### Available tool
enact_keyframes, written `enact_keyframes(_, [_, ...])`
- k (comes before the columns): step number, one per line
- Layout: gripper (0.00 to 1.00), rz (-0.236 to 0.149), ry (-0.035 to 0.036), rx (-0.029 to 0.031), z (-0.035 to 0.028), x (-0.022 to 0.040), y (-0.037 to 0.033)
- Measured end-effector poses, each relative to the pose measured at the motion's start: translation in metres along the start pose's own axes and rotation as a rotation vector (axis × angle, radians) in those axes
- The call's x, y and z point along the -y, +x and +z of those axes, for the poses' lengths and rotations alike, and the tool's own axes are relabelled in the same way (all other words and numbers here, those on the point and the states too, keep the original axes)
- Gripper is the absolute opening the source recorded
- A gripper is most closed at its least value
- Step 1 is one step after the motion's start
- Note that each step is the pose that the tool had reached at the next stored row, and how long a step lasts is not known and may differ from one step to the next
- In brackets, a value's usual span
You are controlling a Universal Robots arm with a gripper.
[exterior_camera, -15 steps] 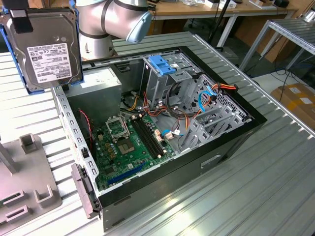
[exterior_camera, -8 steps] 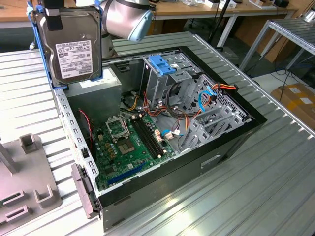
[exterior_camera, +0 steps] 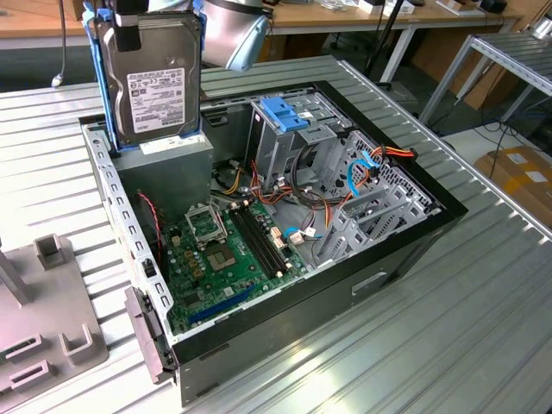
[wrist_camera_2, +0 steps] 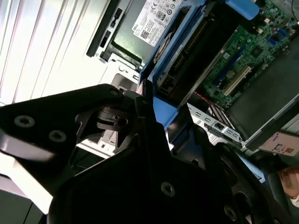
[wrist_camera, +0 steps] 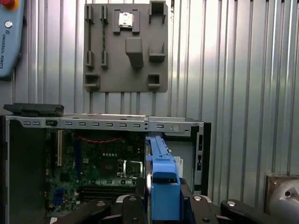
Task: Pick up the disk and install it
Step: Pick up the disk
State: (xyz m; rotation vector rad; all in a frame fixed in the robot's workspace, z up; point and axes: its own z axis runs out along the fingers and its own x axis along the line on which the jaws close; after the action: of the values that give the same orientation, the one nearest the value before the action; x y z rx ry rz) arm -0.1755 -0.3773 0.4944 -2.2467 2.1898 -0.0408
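The disk (exterior_camera: 151, 82), a grey hard drive with a white label in a bright blue bracket, hangs upright above the back-left corner of the open computer case (exterior_camera: 414, 233). My gripper (exterior_camera: 138, 19) is shut on its top edge. In the first wrist view the disk (wrist_camera: 161, 179) appears edge-on between the black fingers (wrist_camera: 133, 207), over the case's inside. In the second wrist view its blue bracket (wrist_camera_2: 163, 112) runs out from the gripper (wrist_camera_2: 147, 116) toward the case below.
Inside the case lie a green motherboard (exterior_camera: 224, 250), a grey power supply (exterior_camera: 164, 159) under the disk, and a metal drive cage with a blue top (exterior_camera: 285, 112). A grey fixture board (exterior_camera: 43, 332) lies on the ribbed metal table at the exterior view's left.
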Motion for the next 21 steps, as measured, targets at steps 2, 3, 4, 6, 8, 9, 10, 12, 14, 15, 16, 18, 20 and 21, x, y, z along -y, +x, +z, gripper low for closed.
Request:
enact_keyframes(2, [0.37, 0.0, -0.0001, -0.0001, 0.0001, 0.0068, 0.0002])
enact_keyframes(3, [0.37, 0.0, -0.0001, -0.0001, 0.0001, 0.0073, 0.0002])
enact_keyframes(4, [0.37, 0.0, 0.0, 0.0, 0.0001, 0.0073, 0.0002])
enact_keyframes(6, [0.37, 0.0, -0.0001, 0.0, 0.0001, 0.0077, 0.0002])
enact_keyframes(8, [0.37, 0.0, 0.0, 0.0, 0.0002, 0.0112, 0.0003])
enact_keyframes(9, [0.37, 0.0, -0.0001, -0.0001, 0.0002, 0.0133, 0.0003])
enact_keyframes(10, [0.37, 0.0, 0.0, -0.0001, 0.0003, 0.0157, 0.0004])
enact_keyframes(12, [0.37, 0.0, 0.0, 0.0, 0.0005, 0.0244, 0.0006])
enact_keyframes(14, [0.37, 0.0, -0.0001, -0.0001, 0.0007, 0.0331, 0.0008])
enact_keyframes(15, [0.37, 0.0, 0.0, 0.0, 0.0008, 0.0371, 0.0009])
enact_keyframes(16, [0.37, 0.0, -0.0001, -0.0001, 0.0009, 0.0425, 0.0011])
enact_keyframes(18, [0.37, 0.0, 0.0, 0.0, 0.0011, 0.0523, 0.0013])
enact_keyframes(20, [0.37, 0.0, 0.0, -0.0001, 0.0013, 0.0613, 0.0016])
enact_keyframes(21, [0.37, 0.0, -0.0001, -0.0001, 0.0013, 0.0638, 0.0016])
